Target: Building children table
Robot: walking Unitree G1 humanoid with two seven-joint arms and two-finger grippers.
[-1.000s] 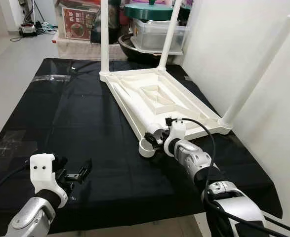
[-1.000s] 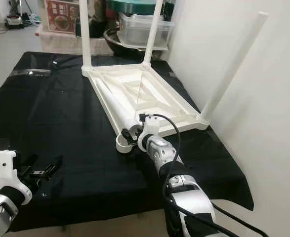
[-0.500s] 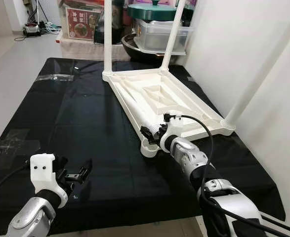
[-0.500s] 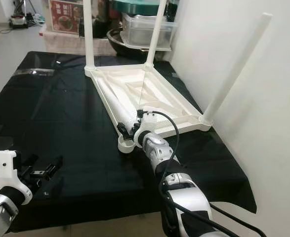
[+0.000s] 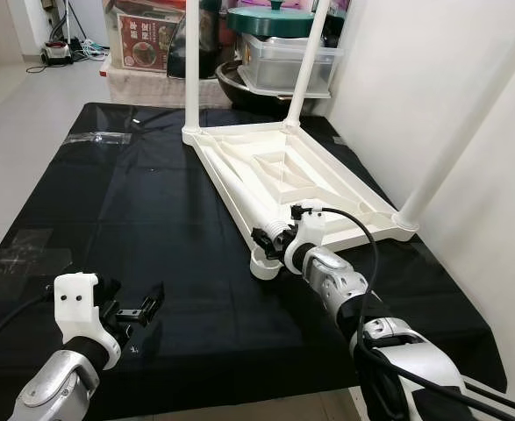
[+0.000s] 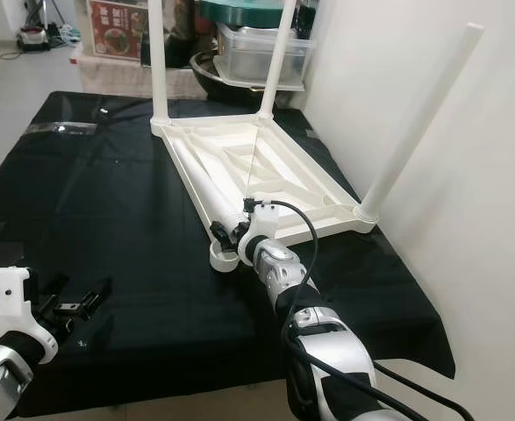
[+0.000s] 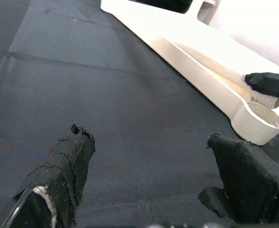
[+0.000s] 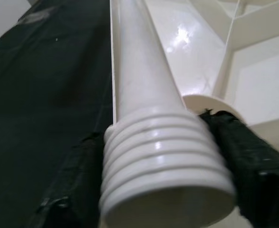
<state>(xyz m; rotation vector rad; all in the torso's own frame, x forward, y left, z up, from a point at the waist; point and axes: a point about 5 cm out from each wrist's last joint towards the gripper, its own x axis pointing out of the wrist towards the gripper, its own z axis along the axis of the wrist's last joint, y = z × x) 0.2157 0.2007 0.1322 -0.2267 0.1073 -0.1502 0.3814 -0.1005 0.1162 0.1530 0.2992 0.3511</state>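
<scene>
**Inspector:** Where is the work piece?

**Assistant:** The table top (image 5: 283, 171) lies upside down on the black cloth (image 5: 108, 202), beside the wall. Three legs stand screwed in. The fourth leg (image 5: 244, 189) lies flat along the top's near-left edge.

**Inspector:** Which gripper has it?

**Assistant:** The right gripper (image 5: 270, 237). Its fingers (image 8: 246, 152) pinch the leg on either side, right at the threaded end (image 8: 163, 175). The left gripper (image 5: 139, 309) hovers low over the cloth, well apart, fingers spread and holding nothing.

**Inspector:** Orientation?

**Assistant:** The leg's long axis runs along the top's edge, away from the robot. The threaded end points back toward the robot, just beside the empty corner socket (image 5: 264, 263).

**Inspector:** Judgement?

**Assistant:** The leg would need raising upright, thread downward, over that socket. The right arm is far nearer.
</scene>
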